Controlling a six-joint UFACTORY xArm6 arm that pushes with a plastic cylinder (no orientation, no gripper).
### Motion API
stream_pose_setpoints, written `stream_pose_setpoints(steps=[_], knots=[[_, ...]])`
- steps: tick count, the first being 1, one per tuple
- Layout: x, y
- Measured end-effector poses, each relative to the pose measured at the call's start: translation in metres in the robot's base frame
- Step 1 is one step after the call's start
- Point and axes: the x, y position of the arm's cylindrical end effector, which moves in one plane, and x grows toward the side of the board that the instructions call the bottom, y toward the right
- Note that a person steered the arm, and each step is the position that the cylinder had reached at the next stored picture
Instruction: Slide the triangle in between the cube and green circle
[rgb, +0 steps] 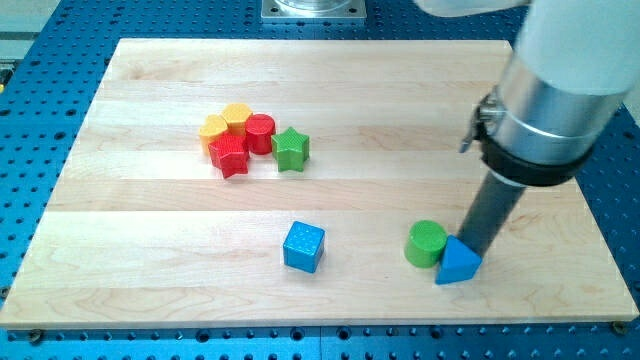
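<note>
The blue triangle (458, 263) lies near the board's bottom right. The green circle (426, 243) sits touching its left side. The blue cube (304, 246) lies farther left, at the bottom centre. My tip (472, 250) is at the triangle's upper right edge, touching or nearly touching it, just right of the green circle. The dark rod rises from there to the silver arm at the view's upper right.
A cluster at the upper left holds a green star (291, 149), a red circle (260, 133), a red star (230, 155), a yellow block (237, 118) and an orange block (214, 130). The wooden board (150, 250) ends just below the triangle.
</note>
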Motion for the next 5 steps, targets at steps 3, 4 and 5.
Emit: stream_pose_setpoints(steps=[3, 4, 5], knots=[[-0.017, -0.024], [0.008, 0.058], [0.030, 0.017]])
